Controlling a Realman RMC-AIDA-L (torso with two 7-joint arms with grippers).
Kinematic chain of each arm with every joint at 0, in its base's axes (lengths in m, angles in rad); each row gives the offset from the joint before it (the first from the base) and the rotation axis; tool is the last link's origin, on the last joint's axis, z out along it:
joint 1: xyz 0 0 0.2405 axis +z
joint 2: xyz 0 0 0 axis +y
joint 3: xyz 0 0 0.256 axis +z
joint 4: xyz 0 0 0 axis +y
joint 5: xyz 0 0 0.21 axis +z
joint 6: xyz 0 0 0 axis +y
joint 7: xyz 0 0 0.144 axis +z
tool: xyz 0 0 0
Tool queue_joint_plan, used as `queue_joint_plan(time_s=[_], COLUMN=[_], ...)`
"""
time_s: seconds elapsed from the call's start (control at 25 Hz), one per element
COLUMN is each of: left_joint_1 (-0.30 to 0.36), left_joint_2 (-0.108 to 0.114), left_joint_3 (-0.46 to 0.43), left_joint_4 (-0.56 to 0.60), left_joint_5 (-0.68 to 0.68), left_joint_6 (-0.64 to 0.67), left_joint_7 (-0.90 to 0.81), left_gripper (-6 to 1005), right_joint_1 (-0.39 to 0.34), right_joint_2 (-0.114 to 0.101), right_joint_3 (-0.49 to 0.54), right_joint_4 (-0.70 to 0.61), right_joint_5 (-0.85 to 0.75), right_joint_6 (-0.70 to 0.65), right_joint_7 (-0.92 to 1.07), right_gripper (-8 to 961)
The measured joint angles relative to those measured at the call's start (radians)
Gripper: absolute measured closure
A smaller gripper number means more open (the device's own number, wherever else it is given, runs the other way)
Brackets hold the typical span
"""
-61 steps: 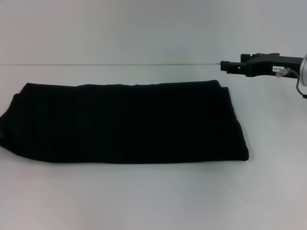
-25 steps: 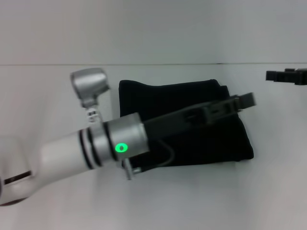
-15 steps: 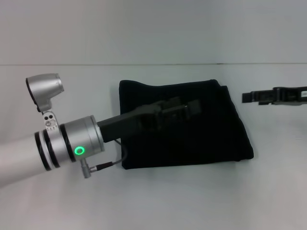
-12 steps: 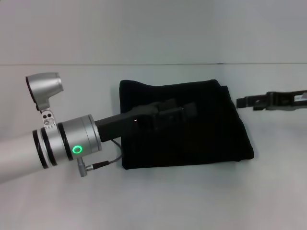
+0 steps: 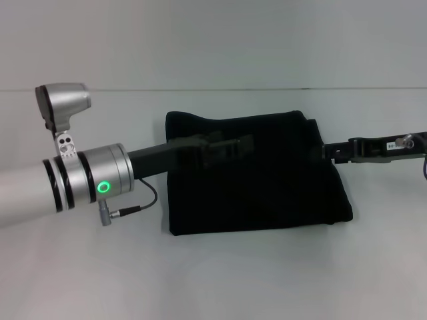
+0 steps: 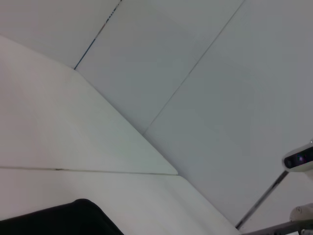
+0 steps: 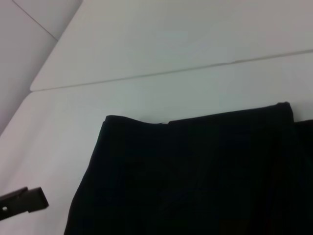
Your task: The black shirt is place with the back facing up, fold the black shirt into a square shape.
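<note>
Centrally on the white tabletop [image 5: 220,280] lies the black shirt [image 5: 267,193], already folded down to a compact, near-square block: soft matte fabric, plain black with no lettering showing, its corners rounded and its near edge thickened where layers stack, a slight step of cloth visible at the far right corner. Left gripper [image 5: 230,148]: a long, hard black body on a brushed silver wrist with black bands and a lit green ring, reaching in from the left and poised over the upper left part of the shirt; it is clear of the cloth, and its jaws are open. Its position is too high for pressing or flattening the fold, by my judgement. Right gripper [image 5: 328,152]: slim black body entering from the right, its tip just at the shirt's right edge near the far corner, likely placed to steady or tidy that side; the state of its jaws cannot be told. Right wrist view: the shirt's far edge [image 7: 195,171] as a smooth dark sheet with faint lengthwise creases. Task reads as close to complete, with only trimming of the shape left.
</note>
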Motion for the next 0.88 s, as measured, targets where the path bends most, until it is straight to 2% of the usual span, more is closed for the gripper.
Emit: queue_joint_plan(time_s=[0.2,0.28,0.52,0.56,0.6,0.76,0.88], left_joint_1=[-0.005,-0.005,-0.006,-0.007,-0.007,-0.008,-0.008], left_joint_2=[0.003,0.003,0.003,0.004,0.004,0.006,0.007], left_joint_3=[0.001,0.000,0.001,0.000,0.001,0.001,0.001], left_joint_4=[0.003,0.004,0.005,0.006,0.007,0.015,0.016], left_joint_5=[0.000,0.000,0.000,0.000,0.000,0.000,0.000], left_joint_6=[-0.001,-0.006,-0.026,-0.028,-0.028,-0.029,-0.037], left_joint_7=[-0.018,-0.019,-0.020,-0.019,-0.020,-0.018,-0.014], left_gripper=[49,49,50,50,50,50,49], right_joint_1=[0.015,0.024,0.047,0.056,0.056,0.066,0.071], right_joint_2=[0.002,0.009,0.067,0.087,0.087,0.116,0.121], right_joint_3=[-0.009,-0.015,-0.023,-0.022,-0.022,-0.018,-0.017], right_joint_4=[0.045,0.062,0.069,0.069,0.069,0.069,0.068], right_joint_5=[-0.001,-0.002,-0.001,0.002,0.002,0.007,0.009], right_joint_6=[0.038,0.063,0.141,0.166,0.166,0.205,0.217], right_joint_7=[0.002,0.005,0.008,0.012,0.012,0.015,0.015], right_gripper=[152,158,173,176,179,189,197])
